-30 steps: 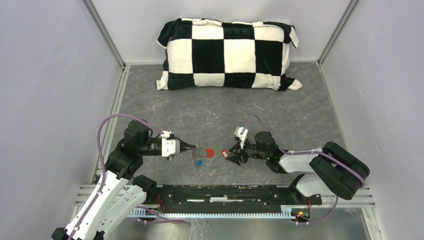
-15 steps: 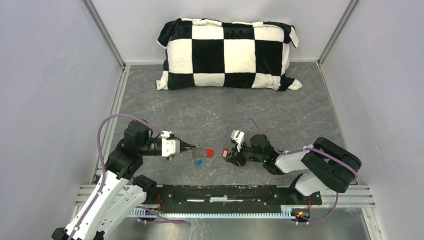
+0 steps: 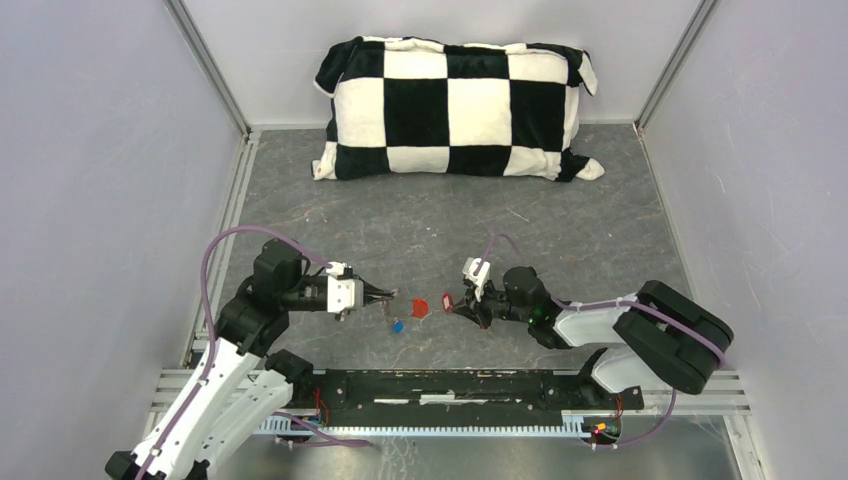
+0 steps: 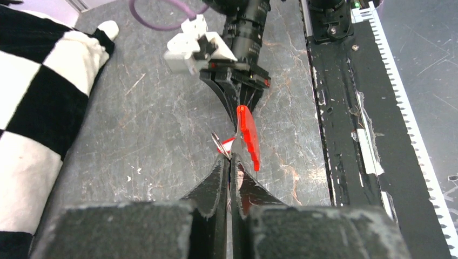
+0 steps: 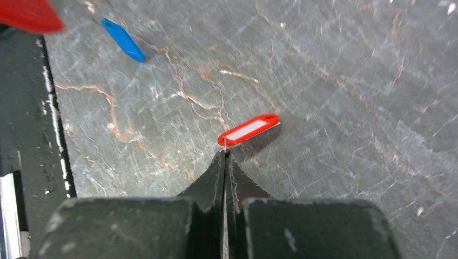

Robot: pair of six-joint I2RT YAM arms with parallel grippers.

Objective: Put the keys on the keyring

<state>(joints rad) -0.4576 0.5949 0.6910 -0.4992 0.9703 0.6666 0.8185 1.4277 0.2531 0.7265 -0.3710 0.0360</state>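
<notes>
1. Two-fingered left gripper [image 4: 230, 162] is clamped on a thin metal loop [image 4: 218, 143] carrying a red tag [image 4: 248, 135].
2. Right gripper [image 5: 225, 159], facing it closely, is pinched shut on a key's red-and-white tag [image 5: 249, 129], just above the table [image 5: 351, 108].
3. A blue tag [image 5: 124, 40] sits near the red one.

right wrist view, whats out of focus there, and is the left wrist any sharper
Right wrist view: the red-and-white tag is sharp with a shadow beside it, the red shape in the top-left corner is a blur. Left wrist view: the red tag is fairly crisp, the near fingers are soft.
</notes>
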